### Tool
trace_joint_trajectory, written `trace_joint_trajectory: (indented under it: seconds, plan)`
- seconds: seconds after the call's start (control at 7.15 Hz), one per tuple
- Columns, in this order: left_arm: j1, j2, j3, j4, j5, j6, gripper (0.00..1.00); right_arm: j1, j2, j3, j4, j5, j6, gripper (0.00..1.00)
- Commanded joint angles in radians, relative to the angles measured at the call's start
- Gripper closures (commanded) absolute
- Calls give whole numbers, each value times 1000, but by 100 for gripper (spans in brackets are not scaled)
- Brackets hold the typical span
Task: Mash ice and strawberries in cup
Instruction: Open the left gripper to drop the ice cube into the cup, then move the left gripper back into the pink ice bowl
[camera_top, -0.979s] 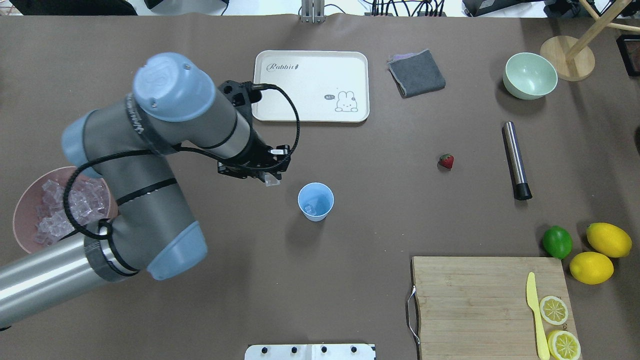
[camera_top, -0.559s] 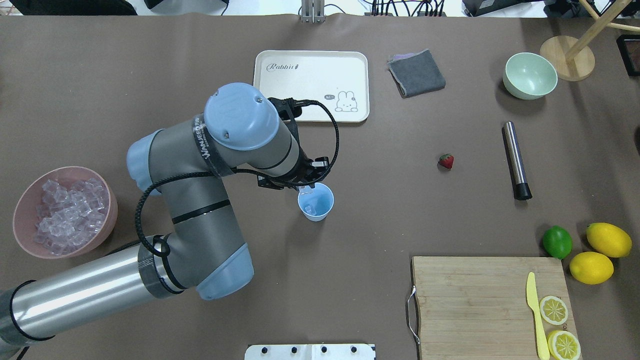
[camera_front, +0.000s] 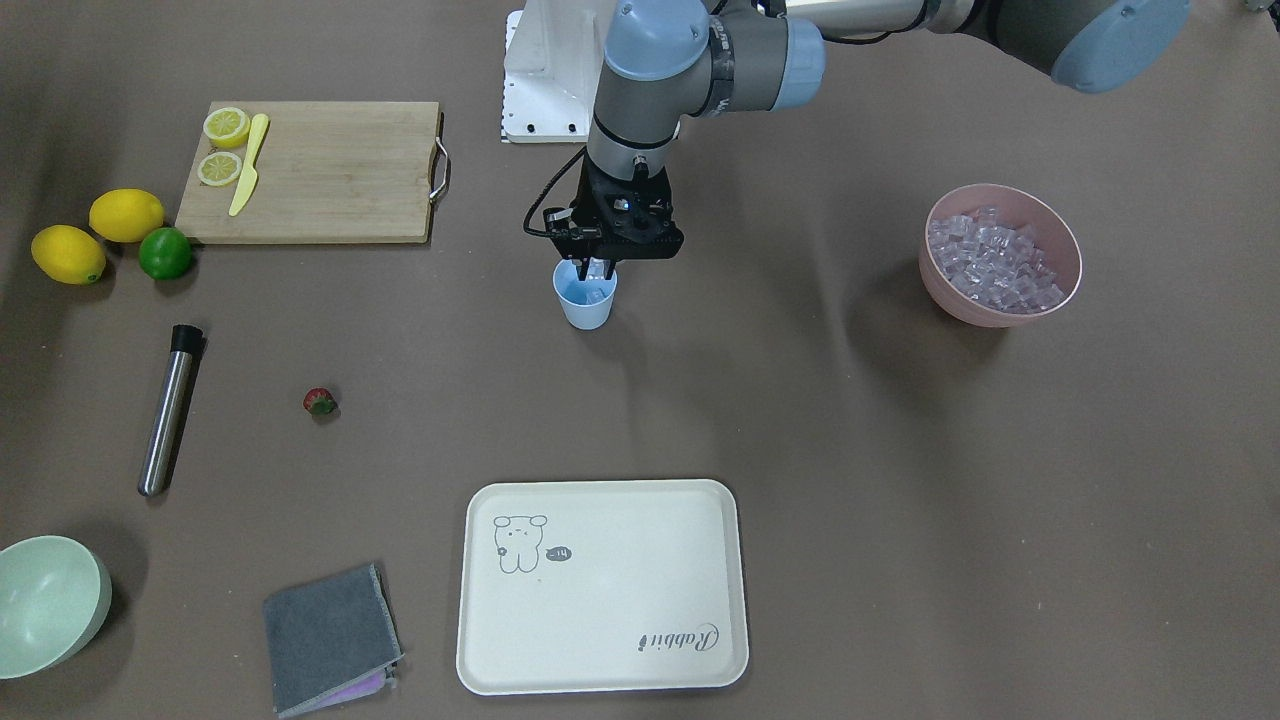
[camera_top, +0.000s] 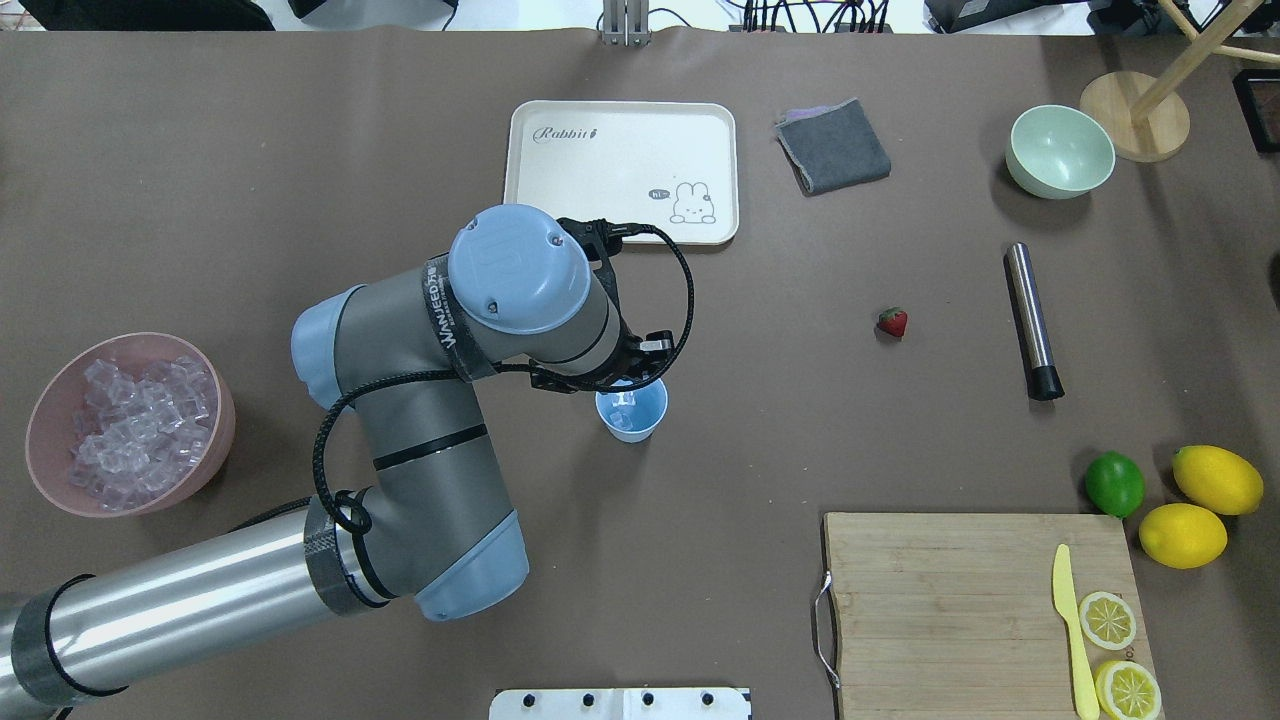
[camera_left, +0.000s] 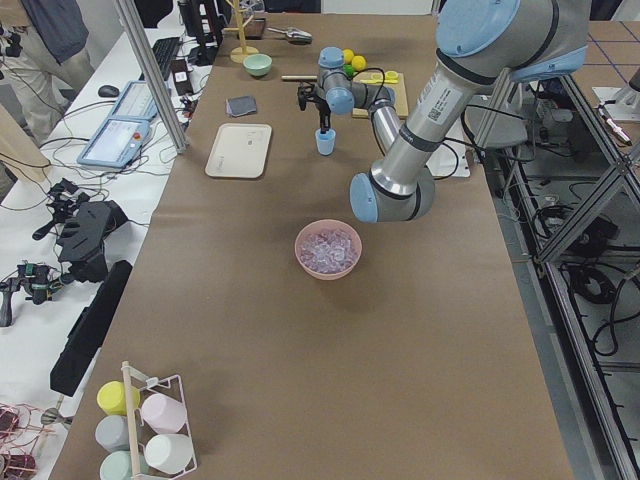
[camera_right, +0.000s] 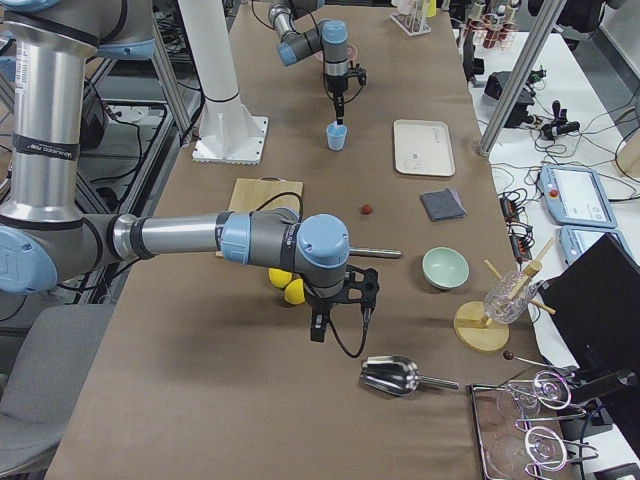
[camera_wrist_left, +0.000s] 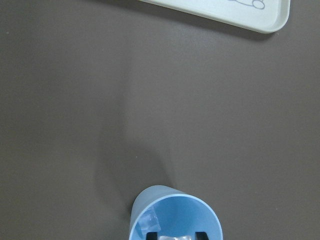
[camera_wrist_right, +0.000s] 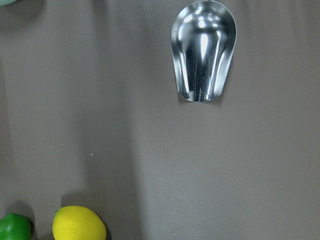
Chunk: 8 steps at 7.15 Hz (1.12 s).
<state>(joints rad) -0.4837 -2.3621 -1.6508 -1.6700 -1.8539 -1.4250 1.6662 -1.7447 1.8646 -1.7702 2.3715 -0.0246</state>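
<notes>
- The left gripper (camera_front: 598, 268) hangs straight down over the light blue cup (camera_front: 586, 305), which stands upright near the middle of the table. From across the table its fingers reach the cup's mouth.
- From above the robot, the arm's wrist covers the fingers. Only the near part of the cup's rim and some of its inside show past it.
- The left wrist camera looks right into the cup. Two dark fingertips (camera_wrist_left: 201, 234) sit at the bottom edge of that view, pinching a clear ice cube (camera_wrist_left: 177, 237) between them. A second cube (camera_wrist_left: 149, 221) lies loose against the cup's inner wall.
- The strawberry (camera_front: 319, 401) lies on the bare table, well apart from the cup, between it and a steel muddler (camera_front: 167, 412) with a black end.
- The rest of the ice (camera_front: 995, 262) is heaped in a pink bowl (camera_front: 950, 295) toward the table's end on the robot's left.
- A cream tray (camera_front: 620, 590) lies by the table's far edge from the robot, beyond the cup.
- The right gripper (camera_right: 318, 330) shows only in the side view from the robot's right, hanging near the lemons. I cannot tell how its fingers are set.
- Its wrist camera shows no fingers. It shows a metal scoop (camera_wrist_right: 204, 50) on the table, with a lemon (camera_wrist_right: 79, 224) and a lime (camera_wrist_right: 14, 227) at the lower edge. Neither the overhead nor the front view takes in that scoop.
</notes>
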Motion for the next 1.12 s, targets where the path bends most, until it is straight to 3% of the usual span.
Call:
trace_joint_trajectory:
  seconds: [0.0, 0.14, 0.42, 0.56, 0.98]
  plan:
    - [-3, 7, -15, 1, -2, 11, 3, 0, 1, -1, 0, 0, 0, 0]
    - [-19, 21, -36, 4, -5, 35, 3, 0, -1, 1, 0, 0, 0, 0]
    - [-74, 220, -220, 6, -45, 185, 3, 0, -1, -1, -2, 0, 0, 0]
    - [-122, 277, -251, 3, -113, 208, 3, 0, -2, 1, -2, 2, -1, 0]
    - [-243, 513, -361, -35, -178, 462, 3, 1, -9, 1, -2, 2, -2, 0]
